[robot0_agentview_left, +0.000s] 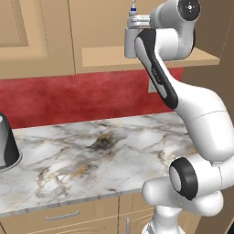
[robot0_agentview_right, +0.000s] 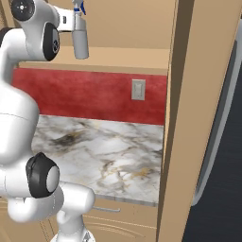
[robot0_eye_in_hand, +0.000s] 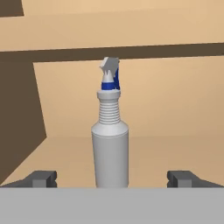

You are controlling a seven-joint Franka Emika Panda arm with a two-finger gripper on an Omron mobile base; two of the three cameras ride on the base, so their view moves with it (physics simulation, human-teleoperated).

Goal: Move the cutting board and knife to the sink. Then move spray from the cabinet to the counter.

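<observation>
A: Where is the spray (robot0_eye_in_hand: 110,144)?

B: Upright on the cabinet's (robot0_agentview_left: 41,36) projecting ledge, in front of the tan back panel. In the hand view it stands centred between the two dark fingertips (robot0_eye_in_hand: 41,178), grey body, ribbed white neck, blue nozzle on top.

A: And the gripper (robot0_eye_in_hand: 112,179)?

B: Spread wide, one tip well off to each side of the bottle, neither touching it. Nothing is held.

A: Anything in the way up there?

B: A darker brown side wall (robot0_eye_in_hand: 17,118) stands at the left of the hand view and a dark shelf edge runs across above the nozzle. The ledge around the bottle is bare tan wood.

A: What about below?

B: The counter (robot0_agentview_left: 91,155) runs under the ledge, marble with brown and dark veining, backed by a red wall (robot0_agentview_left: 82,96). At its left edge in the left base view sits a fat grey cylinder (robot0_agentview_left: 7,141) with a dark base. A grey wall outlet (robot0_agentview_right: 138,89) is set in the red strip, and a tall tan panel (robot0_agentview_right: 189,118) closes the counter off on the right.
</observation>
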